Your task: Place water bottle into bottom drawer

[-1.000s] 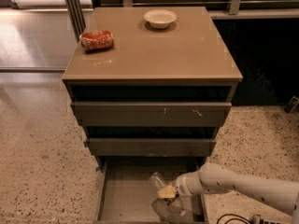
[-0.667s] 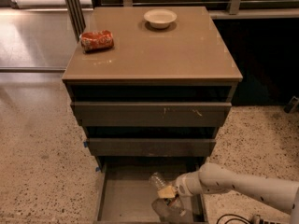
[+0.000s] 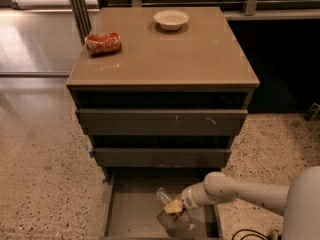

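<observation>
On the left of the cabinet (image 3: 200,59) top lies a crushed red can (image 3: 103,43) on its side, near the left edge. Further right, towards the back, a small pale bowl (image 3: 171,19) stands upright, well apart from the can. Below the top, the two upper drawers (image 3: 161,122) stick out a little, each a step further than the one above. The bottom drawer (image 3: 131,215) is pulled out far beyond them, and the left half of its flat grey floor is bare.

In the right half of that drawer is the bottle (image 3: 164,198), clear and crinkled, tilted with its base up and to the left and its neck low, close to the drawer's front. The gripper (image 3: 175,207) is inside the drawer too, closed across the bottle's middle, a tan pad pressed against the plastic. From it the pale arm (image 3: 240,191) runs to the right, out over the drawer's right wall, to the robot's body at the lower right corner, above the speckled floor (image 3: 45,174).
</observation>
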Available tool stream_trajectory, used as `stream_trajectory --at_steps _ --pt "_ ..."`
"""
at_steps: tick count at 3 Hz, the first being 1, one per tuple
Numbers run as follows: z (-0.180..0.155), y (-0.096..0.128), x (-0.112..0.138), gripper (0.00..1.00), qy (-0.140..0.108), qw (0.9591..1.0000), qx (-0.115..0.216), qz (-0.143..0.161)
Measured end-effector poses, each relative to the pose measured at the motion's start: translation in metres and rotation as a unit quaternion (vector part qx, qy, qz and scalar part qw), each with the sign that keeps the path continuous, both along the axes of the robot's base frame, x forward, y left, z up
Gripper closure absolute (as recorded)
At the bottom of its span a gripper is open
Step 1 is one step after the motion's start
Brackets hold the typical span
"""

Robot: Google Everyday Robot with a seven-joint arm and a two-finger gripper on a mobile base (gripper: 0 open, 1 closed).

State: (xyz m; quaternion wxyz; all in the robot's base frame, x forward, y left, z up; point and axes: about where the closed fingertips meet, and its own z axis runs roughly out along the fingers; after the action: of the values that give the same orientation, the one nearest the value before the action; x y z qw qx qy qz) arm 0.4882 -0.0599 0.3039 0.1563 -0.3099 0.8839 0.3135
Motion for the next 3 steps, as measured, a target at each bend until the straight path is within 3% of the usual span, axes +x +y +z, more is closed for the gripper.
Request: stream_trajectory --at_steps 1,3 --pt "-0.041 0.002 0.019 1.00 -0.011 0.9999 -0.006 -0.002" --pt "-0.059 0.006 0.019 1.00 -0.002 1.0000 -0.008 -0.003"
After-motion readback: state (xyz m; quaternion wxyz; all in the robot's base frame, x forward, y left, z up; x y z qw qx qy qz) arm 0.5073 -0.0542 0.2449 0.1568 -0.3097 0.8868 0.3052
